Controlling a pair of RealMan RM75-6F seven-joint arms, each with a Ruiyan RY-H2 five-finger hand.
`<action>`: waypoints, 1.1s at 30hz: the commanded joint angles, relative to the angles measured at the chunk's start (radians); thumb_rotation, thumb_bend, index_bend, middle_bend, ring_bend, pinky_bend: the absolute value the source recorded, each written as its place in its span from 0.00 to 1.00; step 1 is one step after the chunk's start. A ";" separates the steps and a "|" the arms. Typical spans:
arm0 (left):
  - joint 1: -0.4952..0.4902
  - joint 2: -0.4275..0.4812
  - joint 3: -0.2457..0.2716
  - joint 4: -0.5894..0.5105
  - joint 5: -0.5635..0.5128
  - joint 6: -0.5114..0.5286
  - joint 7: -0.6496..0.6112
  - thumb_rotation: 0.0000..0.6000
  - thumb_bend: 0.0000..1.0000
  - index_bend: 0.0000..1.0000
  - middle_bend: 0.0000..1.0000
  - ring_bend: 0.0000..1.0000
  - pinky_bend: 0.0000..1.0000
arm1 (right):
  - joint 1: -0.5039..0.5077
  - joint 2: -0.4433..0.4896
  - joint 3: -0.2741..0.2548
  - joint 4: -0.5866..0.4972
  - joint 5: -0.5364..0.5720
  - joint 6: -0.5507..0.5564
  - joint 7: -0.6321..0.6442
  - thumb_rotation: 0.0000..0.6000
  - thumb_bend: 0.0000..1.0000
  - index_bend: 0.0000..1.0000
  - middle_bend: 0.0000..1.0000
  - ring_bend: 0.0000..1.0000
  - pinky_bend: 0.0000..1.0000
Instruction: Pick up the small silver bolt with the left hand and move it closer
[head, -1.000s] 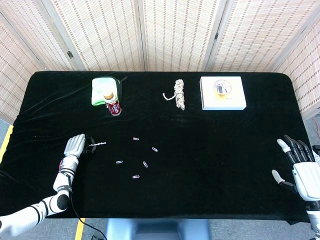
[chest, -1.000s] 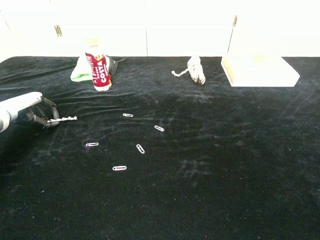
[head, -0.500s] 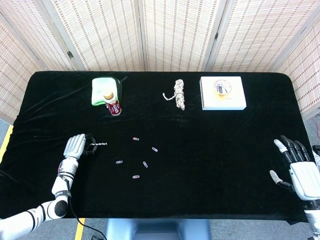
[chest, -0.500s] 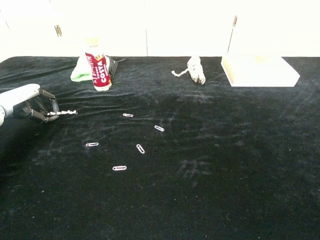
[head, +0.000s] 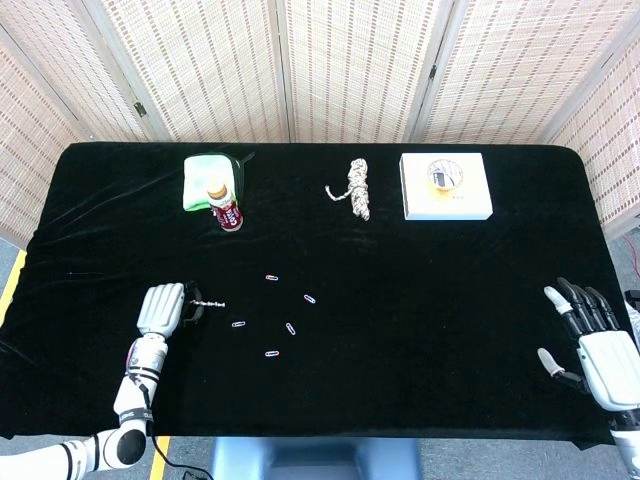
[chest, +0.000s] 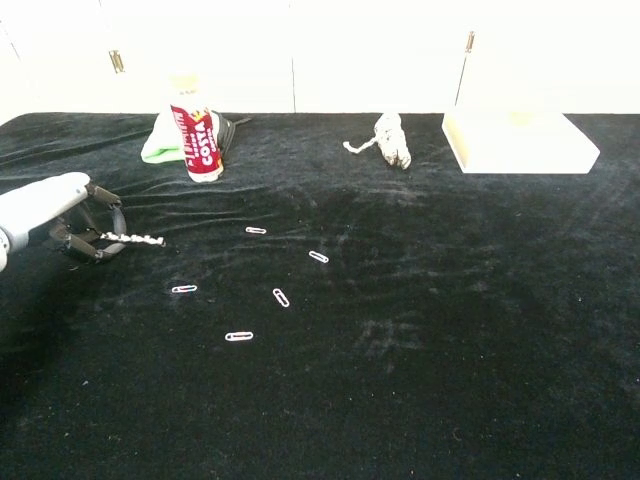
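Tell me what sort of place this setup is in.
Probably an indoor lab or test room staged for robot trials: a table draped in black cloth, woven folding screens closing it off behind, and unrelated small props laid out, such as a drink bottle and paper clips.

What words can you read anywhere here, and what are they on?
"COSTA", as far as it can be made out, white letters running sideways on the red label of the small bottle.
The print on the white box is too small and blurred to read.
No other text shows.
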 joint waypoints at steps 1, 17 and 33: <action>0.006 -0.018 0.001 -0.009 -0.005 0.031 0.033 1.00 0.60 0.83 1.00 1.00 1.00 | -0.017 0.024 -0.022 0.000 -0.038 0.031 0.048 1.00 0.33 0.00 0.00 0.00 0.00; 0.004 -0.091 0.021 0.030 -0.007 -0.003 0.058 1.00 0.60 0.83 1.00 1.00 1.00 | -0.095 0.025 -0.070 0.148 -0.197 0.283 0.261 1.00 0.33 0.00 0.00 0.00 0.00; 0.015 -0.122 0.033 0.024 0.008 0.017 0.102 1.00 0.60 0.83 1.00 1.00 1.00 | -0.094 0.020 -0.065 0.140 -0.183 0.278 0.243 1.00 0.33 0.00 0.00 0.00 0.00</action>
